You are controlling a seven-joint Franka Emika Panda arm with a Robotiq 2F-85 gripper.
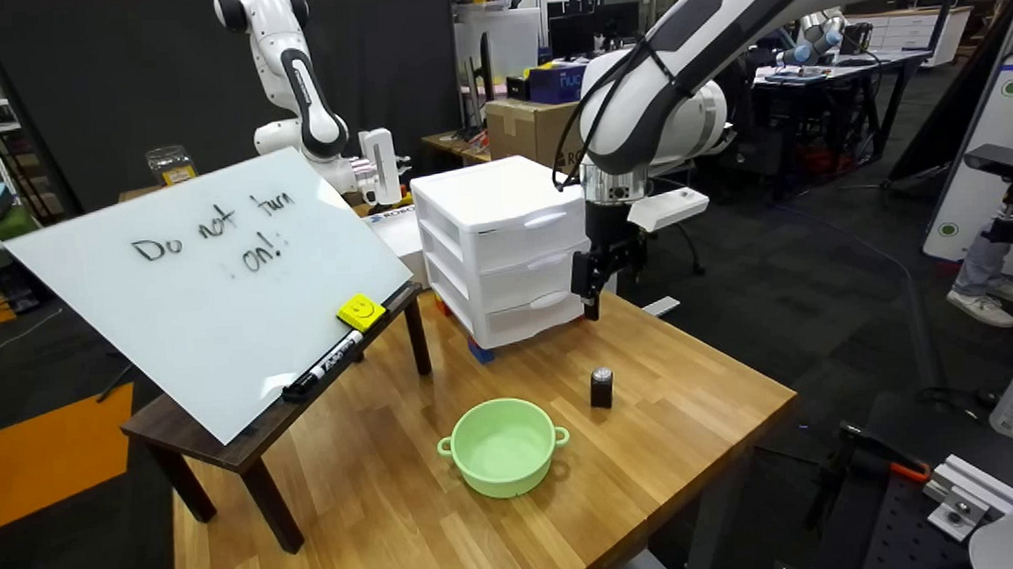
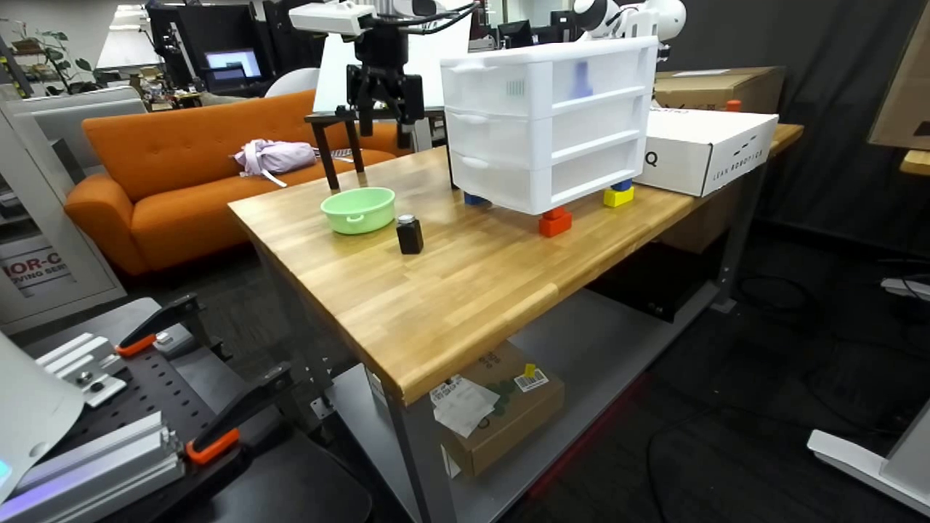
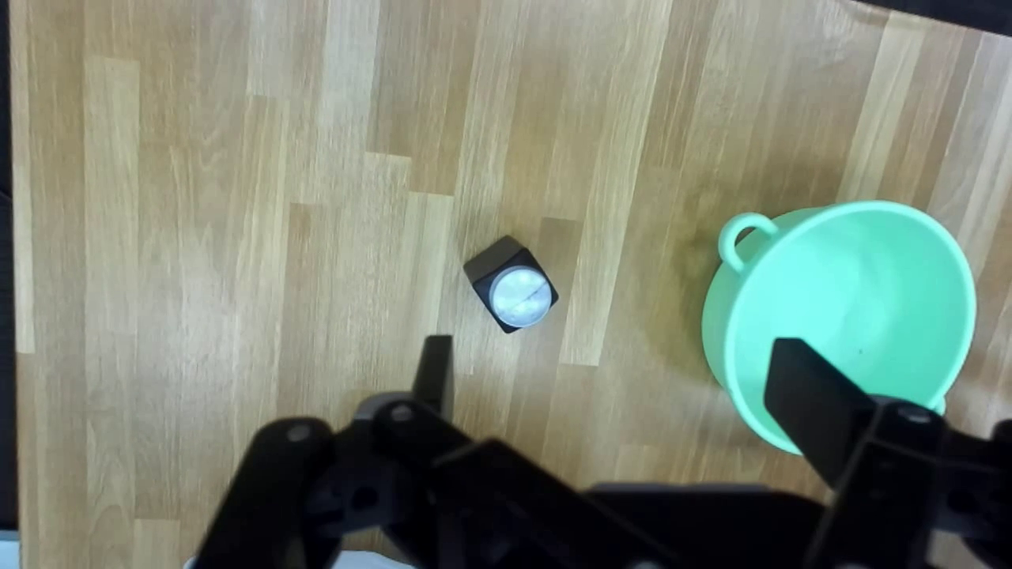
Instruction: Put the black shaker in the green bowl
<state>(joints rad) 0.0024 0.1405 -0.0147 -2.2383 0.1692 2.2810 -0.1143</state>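
The black shaker (image 1: 601, 390) stands upright on the wooden table, with a lighter silvery top. It also shows in an exterior view (image 2: 410, 237) and in the wrist view (image 3: 520, 296). The light green bowl (image 1: 505, 485) stands beside it, apart from it; its wall shows in an exterior view (image 2: 359, 219) and in the wrist view (image 3: 718, 336). My gripper (image 2: 385, 135) is open and empty, pointing down well above the table. In the wrist view my fingers (image 3: 612, 348) are wide apart, with the shaker ahead of them towards the left finger; the right finger covers part of the bowl.
A white drawer unit (image 1: 505, 258) stands on toy blocks (image 2: 555, 222) close to my gripper. A tilted whiteboard (image 1: 206, 259) rests on a dark stand (image 1: 195, 435) on the table (image 1: 371, 513). A white box (image 2: 705, 149) lies behind the drawers.
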